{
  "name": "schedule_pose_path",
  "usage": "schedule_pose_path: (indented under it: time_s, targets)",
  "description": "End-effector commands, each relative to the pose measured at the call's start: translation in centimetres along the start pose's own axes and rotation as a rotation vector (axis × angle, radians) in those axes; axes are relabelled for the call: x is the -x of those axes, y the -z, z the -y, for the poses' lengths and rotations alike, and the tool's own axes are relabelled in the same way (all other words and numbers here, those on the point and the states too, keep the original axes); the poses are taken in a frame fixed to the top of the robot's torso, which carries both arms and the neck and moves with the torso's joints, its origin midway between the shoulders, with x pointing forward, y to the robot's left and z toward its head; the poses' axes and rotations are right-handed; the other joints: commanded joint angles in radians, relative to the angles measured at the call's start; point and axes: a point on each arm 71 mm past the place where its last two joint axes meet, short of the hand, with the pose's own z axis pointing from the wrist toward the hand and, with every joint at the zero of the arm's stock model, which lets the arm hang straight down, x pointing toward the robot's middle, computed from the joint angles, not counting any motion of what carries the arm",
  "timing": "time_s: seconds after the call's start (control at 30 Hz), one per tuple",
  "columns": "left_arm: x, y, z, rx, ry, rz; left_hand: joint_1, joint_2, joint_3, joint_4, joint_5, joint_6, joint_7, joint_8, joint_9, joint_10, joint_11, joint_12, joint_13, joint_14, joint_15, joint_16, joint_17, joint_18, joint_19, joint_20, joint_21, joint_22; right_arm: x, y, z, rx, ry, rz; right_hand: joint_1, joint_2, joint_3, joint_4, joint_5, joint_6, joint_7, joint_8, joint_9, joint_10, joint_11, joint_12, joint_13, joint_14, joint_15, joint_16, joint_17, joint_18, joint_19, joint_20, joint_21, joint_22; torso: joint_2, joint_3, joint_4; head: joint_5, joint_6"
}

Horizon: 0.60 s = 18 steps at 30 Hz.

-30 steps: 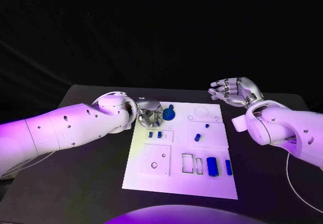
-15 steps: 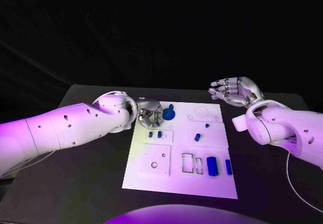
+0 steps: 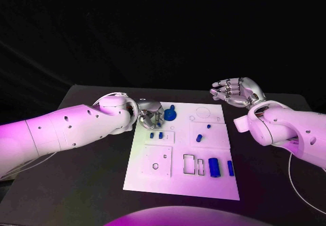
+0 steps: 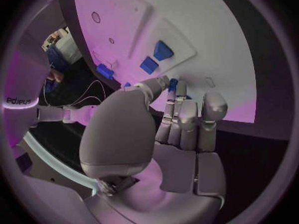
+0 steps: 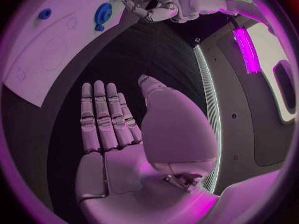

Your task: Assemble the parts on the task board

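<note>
Two hands work at the black table: the left hand (image 3: 149, 117) sits over the far left corner of the white board (image 3: 178, 181), pinching a small blue part (image 4: 173, 82) between thumb and fingertip. More blue parts (image 3: 214, 167) lie on the board, and the right hand (image 3: 236, 92) hangs off its far right corner, fingers loosely apart, holding nothing.

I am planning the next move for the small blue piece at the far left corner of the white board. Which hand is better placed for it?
The left hand, probably. It is over the white board's far left corner, and its fingertips pinch a small blue piece. The right hand is held open off the board's far right side, holding nothing.
</note>
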Motion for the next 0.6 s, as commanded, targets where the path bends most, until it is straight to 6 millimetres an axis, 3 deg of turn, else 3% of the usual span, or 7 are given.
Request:
schedule_pose_path:
  time_s: [0.03,0.6]
  targets:
    - [-0.08,-0.13,0.38,-0.017,0.021,0.004,-0.009,0.003,-0.007,0.000,-0.003,-0.008,0.001,-0.007,0.000,-0.010,0.003,-0.001,0.002,0.004,0.003,0.005,-0.003,-0.007,0.006,0.001,-0.001,-0.002,-0.22,0.02,-0.08,0.012,-0.001,-0.022,0.001,0.011,-0.006,-0.003,-0.003,-0.004,0.028,-0.003,-0.002,-0.007,-0.002,0.004,-0.001,-0.002,0.001,-0.006,-0.001,0.004,-0.003,0.005,-0.003,-0.001,0.000,0.0006,-0.0003,0.000,-0.001]
    - [-0.07,-0.08,0.20,-0.009,0.022,0.009,-0.013,0.002,-0.020,0.007,-0.002,-0.024,0.007,-0.027,0.000,-0.049,0.014,-0.008,0.011,-0.012,0.012,-0.002,-0.031,-0.003,-0.010,0.007,-0.015,-0.021,-0.28,0.01,0.01,0.009,-0.009,-0.037,-0.001,0.010,-0.007,-0.002,-0.003,-0.004,0.029,-0.003,-0.002,-0.008,-0.002,0.004,-0.001,-0.003,0.001,-0.007,-0.002,0.004,-0.004,0.005,-0.003,-0.002,0.000,0.0010,-0.0006,0.002,-0.003]
